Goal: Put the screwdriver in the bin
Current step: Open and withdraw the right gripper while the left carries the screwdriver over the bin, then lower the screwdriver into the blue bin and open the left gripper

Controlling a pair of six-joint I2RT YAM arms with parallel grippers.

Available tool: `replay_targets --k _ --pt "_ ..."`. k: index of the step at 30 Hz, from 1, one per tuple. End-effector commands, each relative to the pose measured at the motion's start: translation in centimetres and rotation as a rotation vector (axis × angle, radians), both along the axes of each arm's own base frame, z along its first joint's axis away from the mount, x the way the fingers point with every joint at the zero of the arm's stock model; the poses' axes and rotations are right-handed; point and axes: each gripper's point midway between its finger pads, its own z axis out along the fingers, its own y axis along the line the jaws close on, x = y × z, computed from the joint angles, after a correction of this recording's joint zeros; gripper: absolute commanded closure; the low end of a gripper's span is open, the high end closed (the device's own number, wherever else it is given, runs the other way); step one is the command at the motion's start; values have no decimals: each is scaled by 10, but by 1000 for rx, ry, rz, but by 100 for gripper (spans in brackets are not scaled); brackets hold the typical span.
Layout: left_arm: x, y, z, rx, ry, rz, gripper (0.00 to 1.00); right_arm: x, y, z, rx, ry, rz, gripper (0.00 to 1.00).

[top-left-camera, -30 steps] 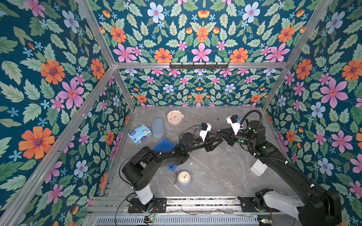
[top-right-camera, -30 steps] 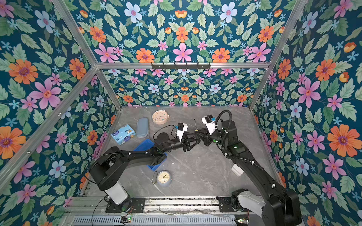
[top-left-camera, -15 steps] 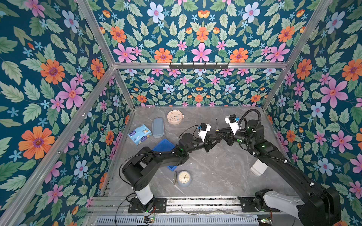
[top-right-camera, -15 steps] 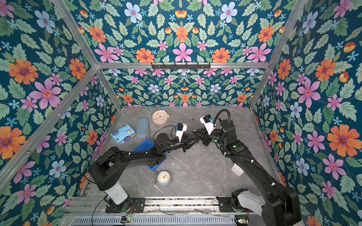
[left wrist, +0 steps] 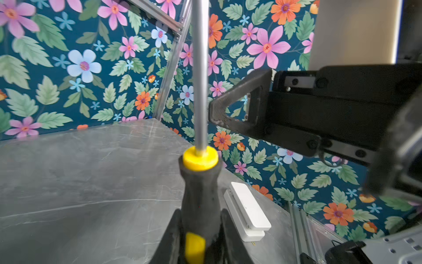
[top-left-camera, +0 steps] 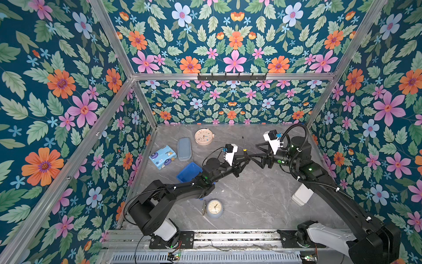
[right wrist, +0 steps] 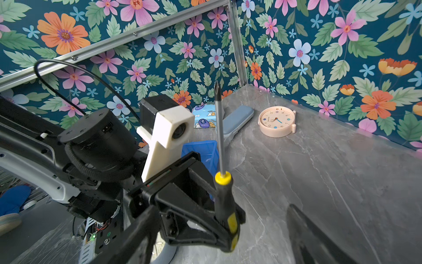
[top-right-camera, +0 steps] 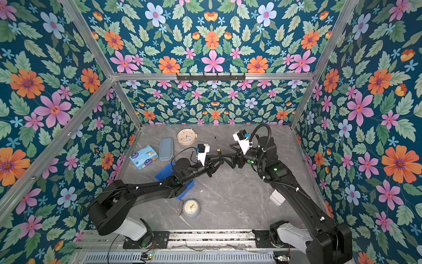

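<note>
The left claw (top-left-camera: pixel 243 158) clamps the handle of the screwdriver (right wrist: pixel 223 198), shaft upright, above mid-bench. The right claw (top-left-camera: pixel 253 151) stands spread apart just beside it. The grey bench (top-left-camera: pixel 251 194), boxed in by floral walls (top-left-camera: pixel 68 91), lies open across its middle. The bin (top-left-camera: pixel 188 171) sits near the left edge, partly under the left arm (top-left-camera: pixel 182 189).

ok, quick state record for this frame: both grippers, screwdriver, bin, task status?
left gripper: fingers shut on the screwdriver's handle
right gripper: open, holding nothing, close beside the screwdriver
screwdriver: upright, tip up, lifted clear of the table
bin: on the table, partly hidden under the left arm
task status: screwdriver not yet in the bin
</note>
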Motion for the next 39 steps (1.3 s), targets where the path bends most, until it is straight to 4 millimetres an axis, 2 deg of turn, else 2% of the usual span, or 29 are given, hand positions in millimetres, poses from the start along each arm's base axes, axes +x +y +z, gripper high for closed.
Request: replay_targets --k 1,5,11,16,21,25,30,39 --pt "9 17 -1 38 26 101 100 -10 7 3 -17 -28 43 10" --pt "5 39 -11 122 80 169 100 -17 19 0 -48 -48 76 8" --pt "6 97 -37 262 232 392 100 -24 43 -6 -92 -83 124 6" --pt "2 152 -71 354 429 575 100 -30 70 -15 -138 -112 186 4" --pt "-6 190 -104 420 595 677 100 -34 93 -27 -176 -116 236 1" --pt "-10 209 -126 451 693 724 100 -38 107 -39 -230 -124 264 1" --pt "-16 226 -155 520 817 750 100 -43 114 -48 -252 -121 289 1" --pt "-15 234 -187 623 924 763 100 -51 109 -74 -396 -135 335 1"
